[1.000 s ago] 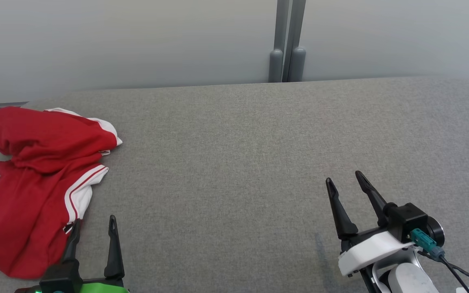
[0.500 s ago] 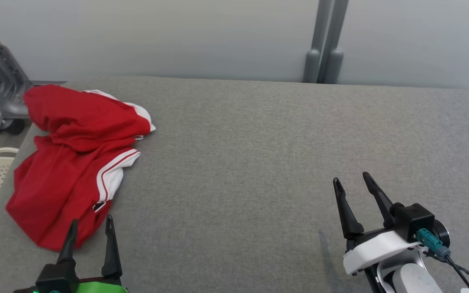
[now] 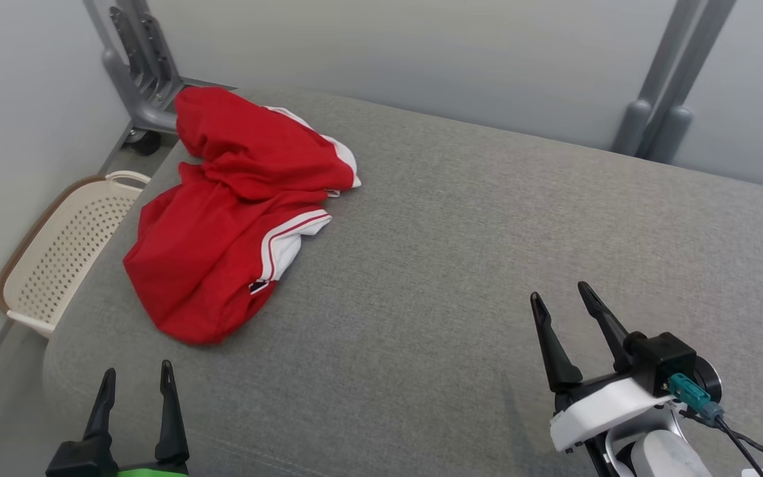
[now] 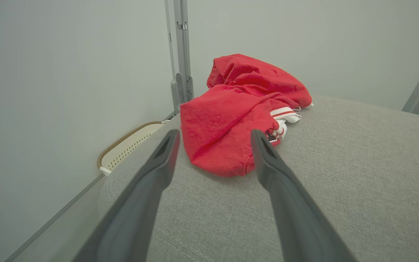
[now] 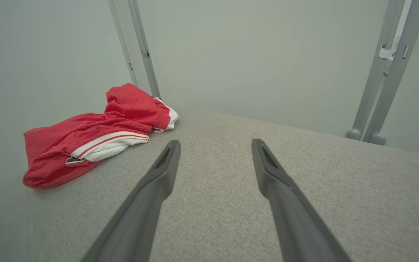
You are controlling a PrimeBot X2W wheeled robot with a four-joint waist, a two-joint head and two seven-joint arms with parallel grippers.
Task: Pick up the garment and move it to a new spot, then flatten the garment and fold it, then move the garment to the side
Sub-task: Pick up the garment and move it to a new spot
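The head view's bottom edge cuts off the left hand [image 3: 137, 368] just below its fingers. The table [image 3: 487, 232] corner partly hides the cream basket [image 3: 57, 258]. The dark label [image 3: 259, 287] on the crumpled red garment [image 3: 222, 218] is too small to read.

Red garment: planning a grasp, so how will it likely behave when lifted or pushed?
Probably floppy: the red garment lies crumpled in soft folds on the grey surface, so it should drape from a pinch. Likely light, being thin cloth. Pushed, it may bunch rather than slide on that woven cover.
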